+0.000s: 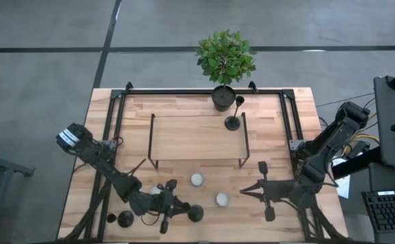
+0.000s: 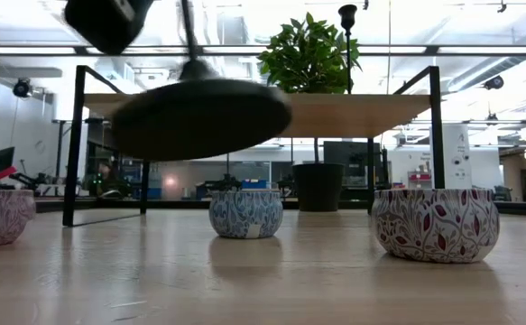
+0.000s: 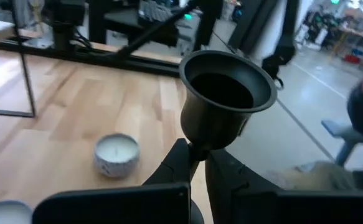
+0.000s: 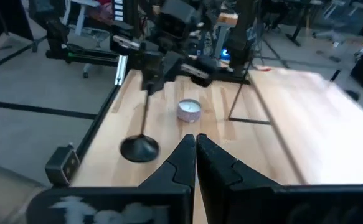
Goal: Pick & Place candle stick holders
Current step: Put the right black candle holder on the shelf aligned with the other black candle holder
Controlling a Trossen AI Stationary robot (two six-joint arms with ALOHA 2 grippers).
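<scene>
From my remote station, I see the left gripper (image 1: 164, 203) near the table's front edge, its fingers (image 3: 180, 163) clamped on the thin stem of a candle stick holder (image 1: 194, 213). The stem runs between the 2 fingers just under the cup, and the right wrist view shows the disc base (image 4: 139, 149) well above the wood. The piece is black metal: a flared cup (image 3: 226, 99) on top, a slim stem, a round disc below. In the low view the disc (image 2: 199, 116) fills the upper left, tilted and clear of the tabletop, and the gripper above it is cut off by the frame.

A 2nd holder (image 1: 125, 218) stands at the front left corner of the table (image 1: 177, 112), partly hidden beside the left arm. 2 tealight candles (image 1: 196, 179) sit between the grippers, in patterned cups, near but not touching the held piece.

A 3rd holder (image 1: 234, 116) stands upright on the raised wooden shelf (image 1: 197, 139), beside the potted plant (image 1: 225, 59) at the back.

The right gripper (image 1: 249, 190) is raised at the front right, fingers (image 4: 184, 155) pressed together on nothing.
</scene>
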